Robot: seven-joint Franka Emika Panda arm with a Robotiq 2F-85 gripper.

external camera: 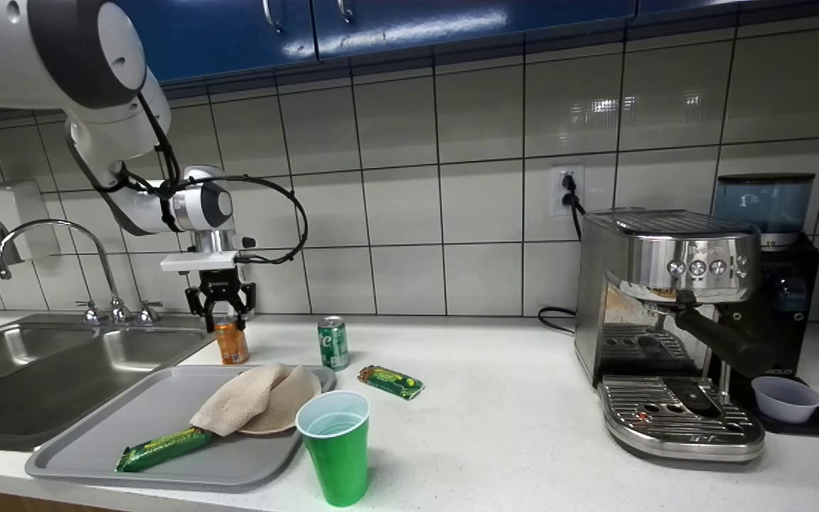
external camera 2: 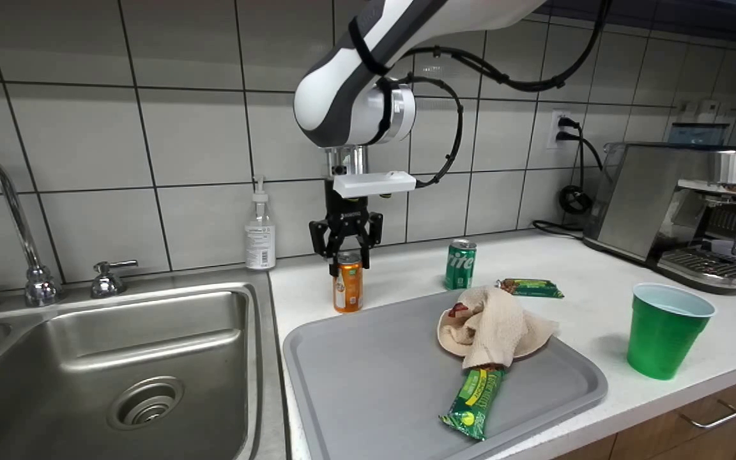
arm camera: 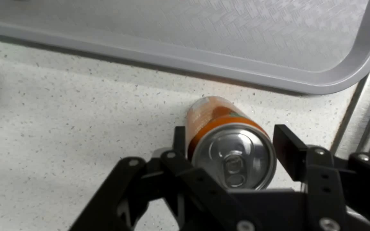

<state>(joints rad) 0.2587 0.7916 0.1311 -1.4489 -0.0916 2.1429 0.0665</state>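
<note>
The orange can [external camera 2: 348, 289] stands upright on the white countertop [arm camera: 75, 112], below the gripper [external camera 2: 350, 262], its top between the fingers [arm camera: 289, 150]; its long axis runs roughly in line with the tool's downward reach, and the only arm in sight is right over it. The jaws stand apart around the can and do not appear to clamp it: in the wrist view a sliver of counter shows between the rim and the finger at the right of that picture, while the finger at its left sits so close that I cannot tell whether it touches. A narrow strip of counter parts the can from the gray tray [external camera 2: 374, 358], and the steel sink [external camera 2: 170, 319] is near. The can is a smooth printed metal cylinder with a silvery recessed lid (its pull tab lies flat and catches the light). The tray has a woven-looking embossed floor inside a raised rim with rounded corners; on it lies a rumpled beige cloth [external camera 2: 492, 319], coarse and nubbly, with a glossy green wrapped bar [external camera 2: 475, 402] running out from its edge. Another cylinder, the green soda can [external camera 2: 460, 265], stands just past the tray, and a green cup [external camera 2: 667, 338], smooth and flaring toward a pale lip, stands farther along. Glossy square tiles [external camera: 480, 199] face the wall.
</note>
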